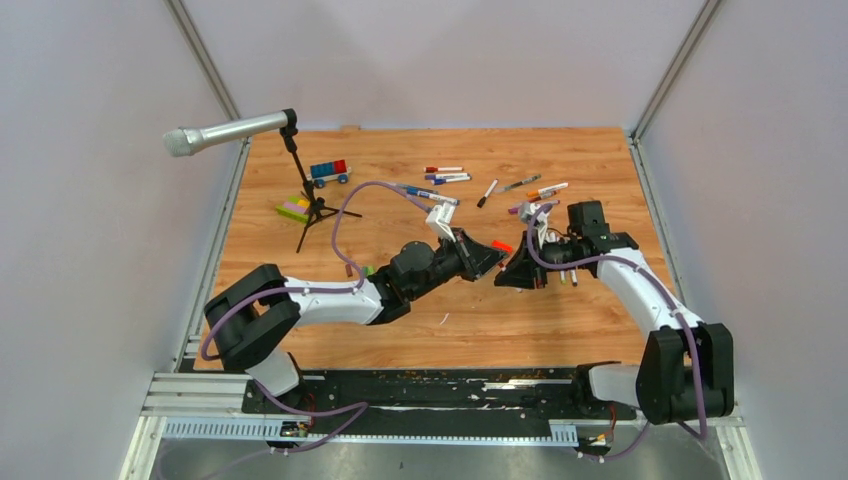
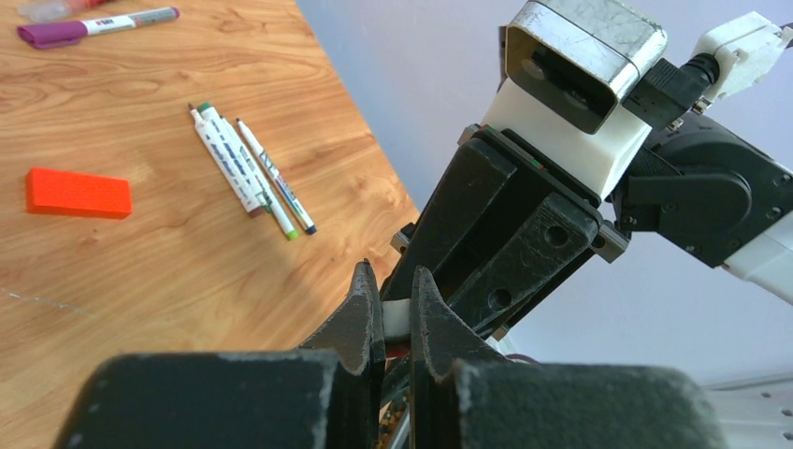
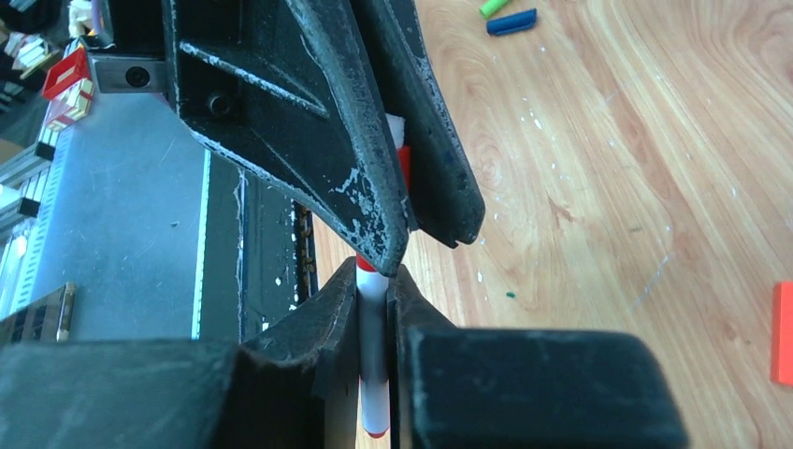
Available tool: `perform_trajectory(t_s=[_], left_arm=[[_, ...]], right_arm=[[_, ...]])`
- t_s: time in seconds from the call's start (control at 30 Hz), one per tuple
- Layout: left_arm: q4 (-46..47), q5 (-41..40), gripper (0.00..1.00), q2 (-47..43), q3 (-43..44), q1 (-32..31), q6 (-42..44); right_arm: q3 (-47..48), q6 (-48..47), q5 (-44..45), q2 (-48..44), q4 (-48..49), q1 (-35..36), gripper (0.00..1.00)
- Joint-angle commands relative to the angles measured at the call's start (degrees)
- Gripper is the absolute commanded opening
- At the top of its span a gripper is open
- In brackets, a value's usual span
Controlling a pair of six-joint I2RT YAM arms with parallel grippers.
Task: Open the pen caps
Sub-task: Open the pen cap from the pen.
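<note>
My two grippers meet tip to tip over the middle of the table, the left gripper (image 1: pixel 490 258) facing the right gripper (image 1: pixel 515 270). In the right wrist view my right gripper (image 3: pixel 376 276) is shut on the white barrel of a red-ended pen (image 3: pixel 374 318). My left gripper's fingers (image 3: pixel 327 140) clamp that pen's far end, where red shows. In the left wrist view my left gripper (image 2: pixel 388 276) is shut on a white and red piece of the pen (image 2: pixel 396 318). Loose pen caps, one green (image 3: pixel 496 7) and one blue (image 3: pixel 511 21), lie on the wood. Other pens (image 1: pixel 445 175) lie at the back.
An orange-red block (image 1: pixel 502 245) lies just behind the grippers. Three pens (image 2: pixel 248 173) and a purple one (image 2: pixel 93 23) lie beyond it. A grey microphone (image 1: pixel 225 133) on a black tripod and toy bricks (image 1: pixel 330 172) stand at the back left.
</note>
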Motion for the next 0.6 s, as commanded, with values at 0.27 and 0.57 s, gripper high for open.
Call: perform_trajectory(t_s=[0.27, 0.57], left_arm=[[7.05, -19.16, 0.0, -7.18, 0.01, 9.44, 1.13], [7.85, -20.58, 0.0, -11.37, -6.14, 12.24, -0.63]], right_arm=[[1.24, -14.74, -0.43, 2.4, -11.4, -0.11, 0.0], [1.51, -16.9, 1.96, 4.12, -13.1, -0.29, 0.0]])
